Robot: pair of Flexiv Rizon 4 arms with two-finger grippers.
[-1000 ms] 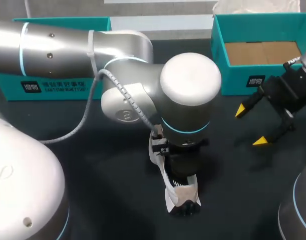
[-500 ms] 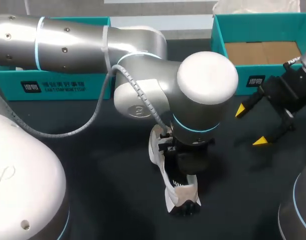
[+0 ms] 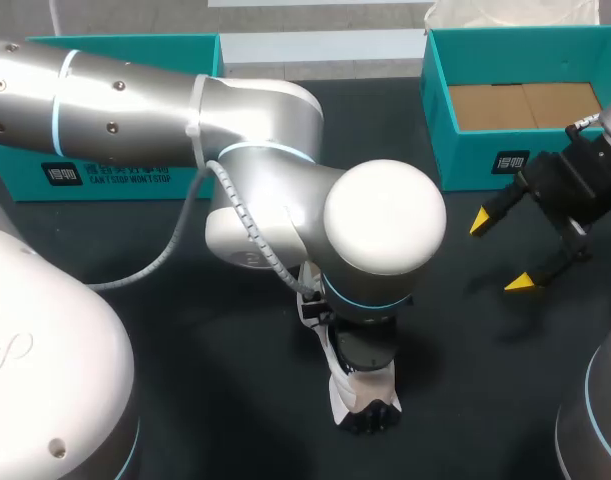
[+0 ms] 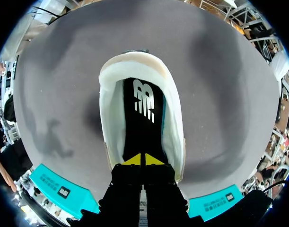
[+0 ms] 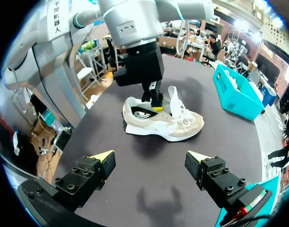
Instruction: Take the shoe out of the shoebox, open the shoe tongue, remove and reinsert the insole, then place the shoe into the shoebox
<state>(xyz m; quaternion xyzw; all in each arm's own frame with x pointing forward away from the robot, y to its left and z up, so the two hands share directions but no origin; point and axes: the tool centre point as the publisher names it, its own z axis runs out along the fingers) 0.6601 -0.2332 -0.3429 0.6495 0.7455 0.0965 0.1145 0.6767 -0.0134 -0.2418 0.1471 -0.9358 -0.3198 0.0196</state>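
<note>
Your silver left arm (image 3: pixel 385 215) fills the middle of the head view. It stands over the white-and-beige running shoe (image 3: pixel 363 395), which lies on the dark table (image 3: pixel 225 400), well apart from the teal cardboard shoebox (image 3: pixel 437 120) at upper right. The shoe's long axis runs from under the wrist to the frame's lower middle, with the heel end showing and the toe hidden.

In the left wrist view, the left gripper (image 4: pixel 143 160) stands in the shoe's mouth. Its yellow tips are pressed together on the black insole (image 4: pixel 142 113), and the heel cup is ahead. Whether they pinch the insole cannot be told. Any pull likely runs along that axis.

Your right gripper (image 3: pixel 500 252) hangs spread wide at right, so the left is nearer.
</note>
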